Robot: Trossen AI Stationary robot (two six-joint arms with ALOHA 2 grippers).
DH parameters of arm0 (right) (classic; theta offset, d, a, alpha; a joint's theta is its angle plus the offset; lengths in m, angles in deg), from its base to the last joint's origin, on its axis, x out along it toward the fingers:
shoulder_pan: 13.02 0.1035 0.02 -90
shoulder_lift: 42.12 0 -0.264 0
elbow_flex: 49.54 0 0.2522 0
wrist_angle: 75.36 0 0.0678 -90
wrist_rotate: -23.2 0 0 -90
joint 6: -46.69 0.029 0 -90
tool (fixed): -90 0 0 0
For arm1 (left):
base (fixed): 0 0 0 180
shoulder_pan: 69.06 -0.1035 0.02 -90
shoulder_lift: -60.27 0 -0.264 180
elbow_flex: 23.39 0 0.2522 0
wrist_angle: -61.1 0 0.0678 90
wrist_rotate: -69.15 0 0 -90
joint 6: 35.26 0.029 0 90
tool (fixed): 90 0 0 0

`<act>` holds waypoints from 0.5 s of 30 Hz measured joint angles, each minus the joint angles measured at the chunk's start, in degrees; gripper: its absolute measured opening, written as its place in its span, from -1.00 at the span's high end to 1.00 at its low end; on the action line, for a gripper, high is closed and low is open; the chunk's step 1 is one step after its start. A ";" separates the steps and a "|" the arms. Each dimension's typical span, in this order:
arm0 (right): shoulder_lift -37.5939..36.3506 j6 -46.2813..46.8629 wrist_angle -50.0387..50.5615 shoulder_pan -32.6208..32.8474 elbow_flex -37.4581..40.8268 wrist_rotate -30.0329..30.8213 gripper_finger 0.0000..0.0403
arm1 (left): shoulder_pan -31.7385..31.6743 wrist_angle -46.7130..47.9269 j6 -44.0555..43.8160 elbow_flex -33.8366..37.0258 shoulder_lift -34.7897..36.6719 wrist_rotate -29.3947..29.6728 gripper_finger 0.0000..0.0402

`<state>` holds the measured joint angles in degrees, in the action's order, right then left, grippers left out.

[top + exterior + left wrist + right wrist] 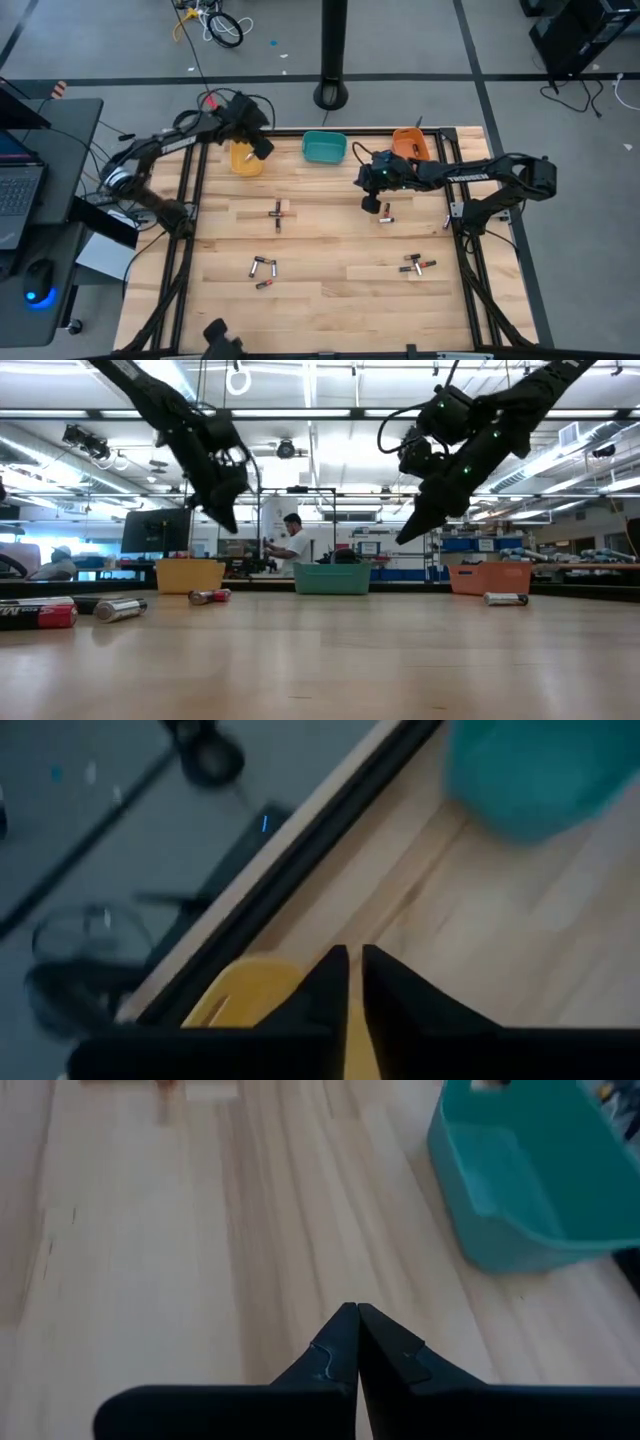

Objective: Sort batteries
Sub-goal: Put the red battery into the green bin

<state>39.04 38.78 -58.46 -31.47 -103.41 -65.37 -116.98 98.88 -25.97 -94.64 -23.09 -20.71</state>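
Beside right gripper (371,206) (fingers together): battery (385,213).

It was a robotics lab or workshop. Fluorescent strip lights (90,415) ran across an open ceiling, a person (293,546) worked at a far station among monitors (155,530) and blue storage bins (470,544), and a laptop (18,190) and loose cables (215,22) lay beside the wooden bench (330,250).

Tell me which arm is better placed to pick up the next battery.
Probably the right: its gripper hangs shut above the table beside a loose battery, while the left gripper is over the yellow bin.
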 joint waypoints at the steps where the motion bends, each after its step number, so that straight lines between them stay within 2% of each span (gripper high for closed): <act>1: -0.07 0.44 2.44 0.45 -1.08 0.27 0.91 | 1.05 -2.24 -0.54 1.63 1.81 0.00 0.88; 9: -0.11 5.63 19.43 8.50 -7.66 2.52 0.92 | 12.76 -18.57 -0.94 16.20 14.18 -0.26 0.94; 15: -0.11 19.56 30.86 19.28 -10.55 4.47 0.89 | 24.26 -25.15 -2.24 23.16 20.40 -0.28 0.94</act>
<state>38.93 58.34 -27.60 -12.19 -113.95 -60.90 -92.72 73.73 -28.21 -71.48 -2.68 -21.00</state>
